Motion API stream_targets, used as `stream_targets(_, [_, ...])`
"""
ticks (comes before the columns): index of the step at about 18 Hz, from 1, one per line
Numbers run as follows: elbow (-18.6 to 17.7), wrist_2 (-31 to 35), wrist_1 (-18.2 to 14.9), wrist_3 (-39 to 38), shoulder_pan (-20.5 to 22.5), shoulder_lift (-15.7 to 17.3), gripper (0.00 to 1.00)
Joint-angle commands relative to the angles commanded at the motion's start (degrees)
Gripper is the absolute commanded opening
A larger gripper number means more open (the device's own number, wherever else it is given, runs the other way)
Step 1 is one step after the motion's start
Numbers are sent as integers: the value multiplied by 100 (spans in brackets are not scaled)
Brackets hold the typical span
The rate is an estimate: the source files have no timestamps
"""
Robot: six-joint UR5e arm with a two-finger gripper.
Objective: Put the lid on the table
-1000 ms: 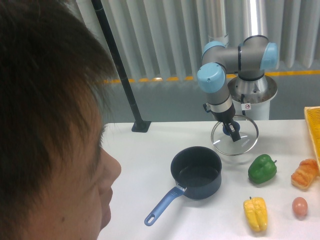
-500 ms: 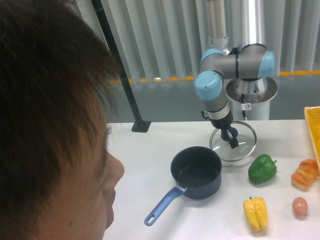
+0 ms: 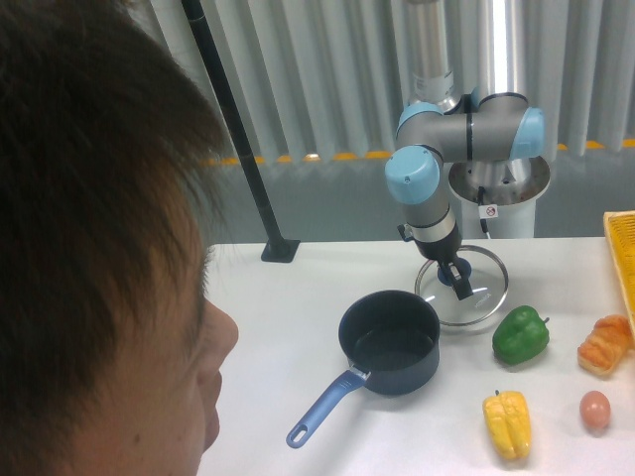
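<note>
The table point(image 3: 298, 297) is white, smooth and flat, and runs off the frame at the bottom and right. Behind its far edge stand pale ribbed wall panels and a grey floor with a yellow line. A black pole point(image 3: 238, 129) leans up from a foot at the far edge, left of centre. The arm's silver base point(image 3: 501, 193) stands at the far edge, right of centre.

The lid point(image 3: 462, 288) is held by the gripper near the far edge, just in front of the base and just behind and right of the pan point(image 3: 389, 342). Its rim appears low to the surface; whether it touches cannot be told. The gripper point(image 3: 459, 279) is over the lid's centre, at the blue knob. The fingers are small and dark against the knob, so their opening cannot be told.

The pan is open, its blue handle pointing toward the near edge. A green pepper point(image 3: 521, 334) sits right of the pan, a yellow pepper point(image 3: 507, 423) nearer the front, an egg point(image 3: 594, 410) beside it, and a pastry point(image 3: 605, 343) toward the right edge.

A person's head point(image 3: 99, 248) fills the left side, hiding that part of the table. A yellow basket point(image 3: 621, 253) is cut off at the right edge.
</note>
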Motion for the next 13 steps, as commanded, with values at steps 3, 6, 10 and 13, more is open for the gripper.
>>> stream_targets(3, [-17, 0, 79, -9, 0, -53, 37])
stream_targets(6, [-9, 70, 114, -17, 0, -140, 37])
stream_targets(10, [-17, 88, 194, -9, 0, -193, 37])
stream_targets(13, [-17, 88, 203, -9, -9, -193, 37])
